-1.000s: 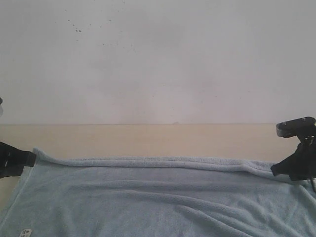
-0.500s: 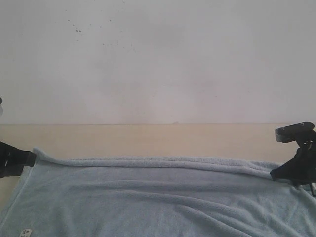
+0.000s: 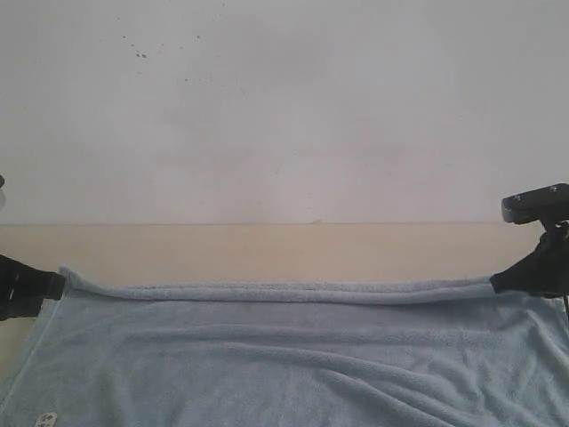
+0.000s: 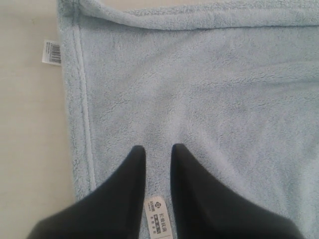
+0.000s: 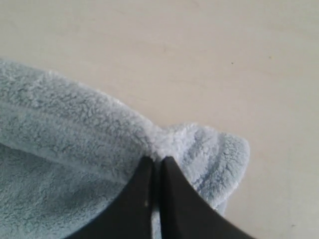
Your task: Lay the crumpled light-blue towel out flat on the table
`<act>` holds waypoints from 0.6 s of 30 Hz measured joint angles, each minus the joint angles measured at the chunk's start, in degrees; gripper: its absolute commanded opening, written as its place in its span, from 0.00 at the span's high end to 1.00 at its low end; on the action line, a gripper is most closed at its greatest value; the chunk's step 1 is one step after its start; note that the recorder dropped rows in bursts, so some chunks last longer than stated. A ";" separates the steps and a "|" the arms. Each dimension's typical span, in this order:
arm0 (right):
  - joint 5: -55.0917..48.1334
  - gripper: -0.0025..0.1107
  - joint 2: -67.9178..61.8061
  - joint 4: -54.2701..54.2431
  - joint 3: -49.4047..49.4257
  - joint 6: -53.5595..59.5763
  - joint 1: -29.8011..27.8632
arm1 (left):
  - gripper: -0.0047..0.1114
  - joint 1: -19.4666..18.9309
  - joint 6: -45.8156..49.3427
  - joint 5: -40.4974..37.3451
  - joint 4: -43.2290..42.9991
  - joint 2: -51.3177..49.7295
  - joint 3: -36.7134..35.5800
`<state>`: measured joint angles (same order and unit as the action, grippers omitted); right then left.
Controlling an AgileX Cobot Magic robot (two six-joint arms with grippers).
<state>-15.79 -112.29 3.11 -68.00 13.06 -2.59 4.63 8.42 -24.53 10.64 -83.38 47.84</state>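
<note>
The towel (image 3: 284, 365) fills the view from 4 to 8 o'clock; its rolled far edge runs straight from the left gripper (image 3: 59, 285) at 9 o'clock to the right gripper (image 3: 496, 284) at 3 o'clock; bare table (image 3: 267, 253) lies beyond, toward 12

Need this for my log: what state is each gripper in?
Left gripper: narrowly apart over the towel; grip cannot be told.
Right gripper: shut on the towel.

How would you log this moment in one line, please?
left tool: narrowly apart over towel | right tool: shut on towel's folded edge | far edge: straight between tools | towel: wrinkled, on table
</note>
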 measured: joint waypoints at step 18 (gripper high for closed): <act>-12.37 0.83 -14.93 -0.13 -31.62 2.04 0.00 | 0.80 0.00 0.11 0.63 0.11 0.00 0.00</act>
<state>-28.16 -127.21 2.97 -99.62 15.10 -2.59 4.63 8.53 -23.90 10.75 -83.38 47.84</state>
